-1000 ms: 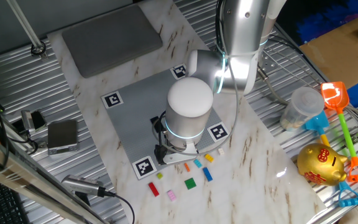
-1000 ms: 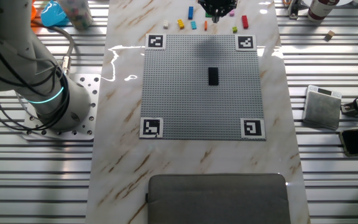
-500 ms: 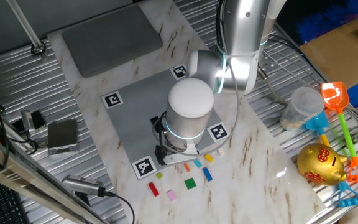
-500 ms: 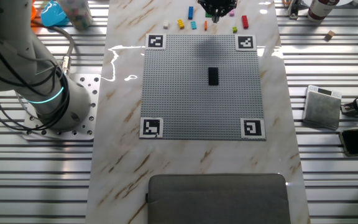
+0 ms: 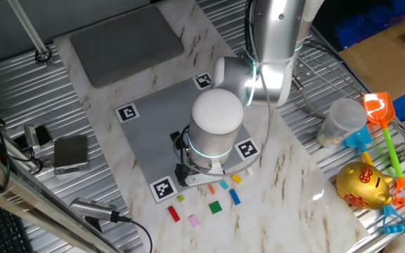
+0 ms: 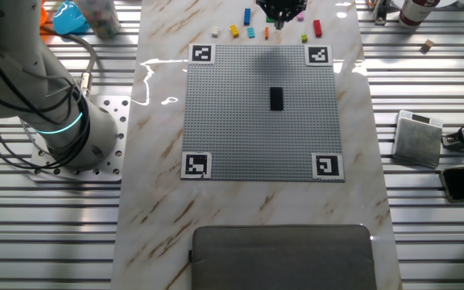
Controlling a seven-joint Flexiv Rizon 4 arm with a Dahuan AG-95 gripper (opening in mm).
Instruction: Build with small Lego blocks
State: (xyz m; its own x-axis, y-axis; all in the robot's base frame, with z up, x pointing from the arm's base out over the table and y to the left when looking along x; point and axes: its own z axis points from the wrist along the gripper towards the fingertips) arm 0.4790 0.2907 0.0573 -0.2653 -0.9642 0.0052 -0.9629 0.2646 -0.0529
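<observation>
The small Lego blocks lie loose on the marble beside the grey studded plate [image 6: 260, 113]. Among them are a red one [image 5: 174, 214], a pink one [image 5: 194, 221], a green one [image 5: 215, 206], a blue one [image 5: 235, 197] and a yellow one [image 6: 234, 31]. One black brick [image 6: 276, 98] sits on the plate, right of its middle. My gripper [image 6: 280, 22] hangs over the row of blocks at the plate's far edge, between an orange block [image 6: 266, 33] and a yellow-green one [image 6: 304, 38]. Its fingertips are dark and partly cut off, and the arm's wrist hides them in the other view.
A grey pad [image 6: 284, 256] lies at the near end of the marble. The arm's base [image 6: 63, 137] stands to the left. Toy spade and rake [image 5: 389, 151], a gold piggy bank [image 5: 362, 185] and a plastic jar [image 5: 339, 123] sit on the metal table. A small grey box [image 6: 417, 138] rests to the right.
</observation>
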